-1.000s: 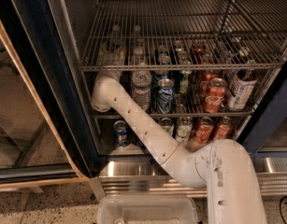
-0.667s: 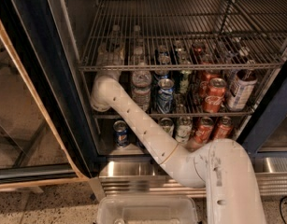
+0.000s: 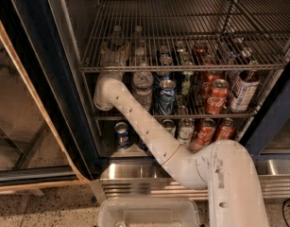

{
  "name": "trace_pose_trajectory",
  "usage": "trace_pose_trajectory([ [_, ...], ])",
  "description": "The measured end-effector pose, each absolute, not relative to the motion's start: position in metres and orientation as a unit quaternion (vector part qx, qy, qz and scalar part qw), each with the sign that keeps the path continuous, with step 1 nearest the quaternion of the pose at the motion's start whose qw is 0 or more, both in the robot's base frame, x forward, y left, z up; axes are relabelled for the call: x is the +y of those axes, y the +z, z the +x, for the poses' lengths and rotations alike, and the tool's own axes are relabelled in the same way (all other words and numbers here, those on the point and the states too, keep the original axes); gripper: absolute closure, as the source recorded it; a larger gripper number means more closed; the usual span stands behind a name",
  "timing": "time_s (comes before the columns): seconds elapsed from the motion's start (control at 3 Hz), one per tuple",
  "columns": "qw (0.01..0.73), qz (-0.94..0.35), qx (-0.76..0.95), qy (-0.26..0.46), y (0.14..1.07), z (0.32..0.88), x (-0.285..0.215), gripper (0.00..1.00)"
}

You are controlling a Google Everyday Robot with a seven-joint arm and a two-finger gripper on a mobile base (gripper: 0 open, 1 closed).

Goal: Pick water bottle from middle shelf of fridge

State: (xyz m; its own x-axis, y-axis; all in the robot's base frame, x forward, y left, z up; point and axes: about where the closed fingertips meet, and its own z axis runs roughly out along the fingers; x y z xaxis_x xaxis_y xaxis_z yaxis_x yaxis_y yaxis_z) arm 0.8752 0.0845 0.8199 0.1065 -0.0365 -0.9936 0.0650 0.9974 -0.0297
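Honestly, nothing much has moved. The pincer (image 3: 113,56) is deep inside the fridge (image 3: 55,79), at the left end, up behind the wires of the top rack (image 3: 182,27). It sits just where it was a second ago. It is partly spread, behind the wires. The white arm (image 3: 140,122) bends below it and has not moved either. Just right of that bend stands the water bottle (image 3: 143,86), upright on the middle shelf (image 3: 175,114), with a blue can (image 3: 166,96) beside it. The red cans (image 3: 215,96) are further right. I think the bottle is not lifted yet, so the grab is not done.
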Motion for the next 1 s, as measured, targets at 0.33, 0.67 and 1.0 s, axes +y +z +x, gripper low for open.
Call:
trace_pose_trajectory([
  [0.33,0.744,0.005,0.667,-0.035,0.8223,0.8792,0.0841,0.39],
  [0.67,0.742,0.001,0.669,-0.031,0.8238,0.8826,0.0844,0.39],
  [1.0,0.738,-0.005,0.674,-0.029,0.8249,0.8859,0.0845,0.38],
])
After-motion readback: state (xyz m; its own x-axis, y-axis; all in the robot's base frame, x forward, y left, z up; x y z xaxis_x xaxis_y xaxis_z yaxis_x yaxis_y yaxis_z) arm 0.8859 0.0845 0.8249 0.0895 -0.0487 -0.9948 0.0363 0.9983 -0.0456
